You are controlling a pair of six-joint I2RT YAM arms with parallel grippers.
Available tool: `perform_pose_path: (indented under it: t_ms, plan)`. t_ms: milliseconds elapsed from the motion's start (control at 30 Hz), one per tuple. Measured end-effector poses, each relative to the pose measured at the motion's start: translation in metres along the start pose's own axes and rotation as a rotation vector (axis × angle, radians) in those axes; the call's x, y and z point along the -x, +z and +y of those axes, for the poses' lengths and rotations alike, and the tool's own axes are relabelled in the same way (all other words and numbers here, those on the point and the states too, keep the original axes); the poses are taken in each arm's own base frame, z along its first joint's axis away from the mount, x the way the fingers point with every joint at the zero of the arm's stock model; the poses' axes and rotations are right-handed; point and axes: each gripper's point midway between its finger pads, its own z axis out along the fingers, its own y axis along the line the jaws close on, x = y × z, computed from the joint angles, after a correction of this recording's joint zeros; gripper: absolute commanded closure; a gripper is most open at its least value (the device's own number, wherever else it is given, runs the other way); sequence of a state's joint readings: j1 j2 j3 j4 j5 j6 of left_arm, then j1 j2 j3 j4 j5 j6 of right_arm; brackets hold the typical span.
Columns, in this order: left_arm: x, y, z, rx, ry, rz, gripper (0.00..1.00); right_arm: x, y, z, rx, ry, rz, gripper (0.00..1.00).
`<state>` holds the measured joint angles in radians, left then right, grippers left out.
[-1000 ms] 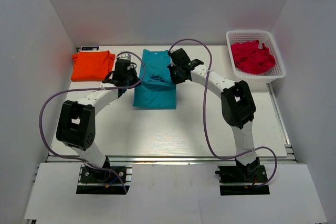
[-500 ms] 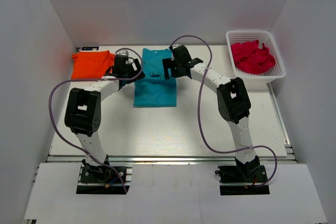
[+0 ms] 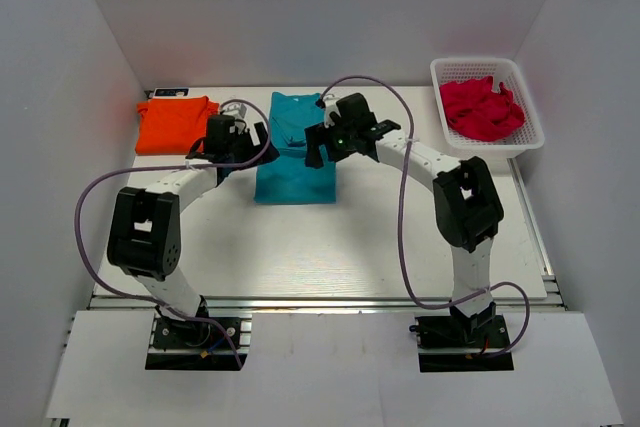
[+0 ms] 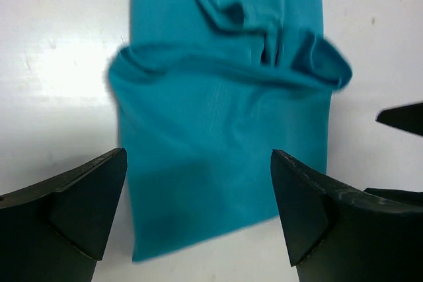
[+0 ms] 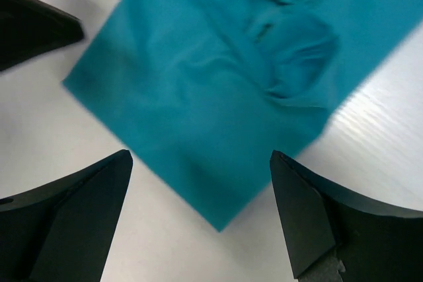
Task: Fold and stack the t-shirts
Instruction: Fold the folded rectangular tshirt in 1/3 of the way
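The teal t-shirt lies folded lengthwise on the white table, a rumpled crease across its middle. My left gripper hovers at the shirt's left edge, open, with nothing between its fingers. Opposite it, my right gripper hangs open over the right edge, above a corner of the shirt. The teal fabric lies flat under both, apart from the fingers. An orange t-shirt rests folded at the back left.
A white basket at the back right holds crumpled red garments. The left gripper's fingers show at the upper left of the right wrist view. Side walls close in the table.
Both grippers went from shut on the teal shirt's fold to open and let it go. They carried the fold toward the back, then drew slightly nearer.
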<state>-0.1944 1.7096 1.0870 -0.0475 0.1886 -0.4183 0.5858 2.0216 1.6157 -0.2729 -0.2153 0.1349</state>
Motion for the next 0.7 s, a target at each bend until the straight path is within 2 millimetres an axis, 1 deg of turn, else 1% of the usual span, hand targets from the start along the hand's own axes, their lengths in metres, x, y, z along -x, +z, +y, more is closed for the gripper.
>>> perform_pose_path:
  t_ms: [100,167,233,300,367,400,500,567,633,700]
  plan:
    - [-0.028,-0.013,-0.001,-0.03,0.007,0.054,0.0,-0.01,0.003,0.027,0.101,-0.032,0.018,0.1]
    - [-0.043,-0.02,-0.001,-0.041,0.006,0.084,0.0,-0.014,0.009,0.041,0.157,-0.041,0.026,0.1]
    - [-0.057,-0.028,0.001,-0.04,0.003,0.108,0.0,-0.014,0.017,0.049,0.196,-0.041,0.031,0.1]
    - [-0.069,-0.038,0.004,-0.035,-0.004,0.127,0.0,-0.009,0.031,0.05,0.22,-0.031,0.018,0.1]
    - [-0.076,-0.049,0.006,-0.031,-0.009,0.131,0.0,-0.002,0.045,0.047,0.225,-0.014,-0.004,0.1]
    - [-0.076,-0.055,0.007,-0.029,-0.013,0.127,0.0,-0.003,0.056,0.041,0.217,-0.001,-0.005,0.1]
    - [-0.075,-0.066,0.005,-0.028,-0.02,0.112,0.0,0.002,0.077,0.024,0.179,0.035,-0.027,0.1]
    - [-0.072,-0.07,0.005,-0.023,-0.022,0.102,0.0,0.012,0.091,0.01,0.146,0.064,-0.054,0.1]
    - [-0.071,-0.074,0.005,-0.017,-0.024,0.097,0.0,0.023,0.101,-0.007,0.107,0.095,-0.087,0.1]
    - [-0.07,-0.077,0.006,-0.006,-0.025,0.092,0.0,0.03,0.103,-0.021,0.076,0.121,-0.114,0.1]
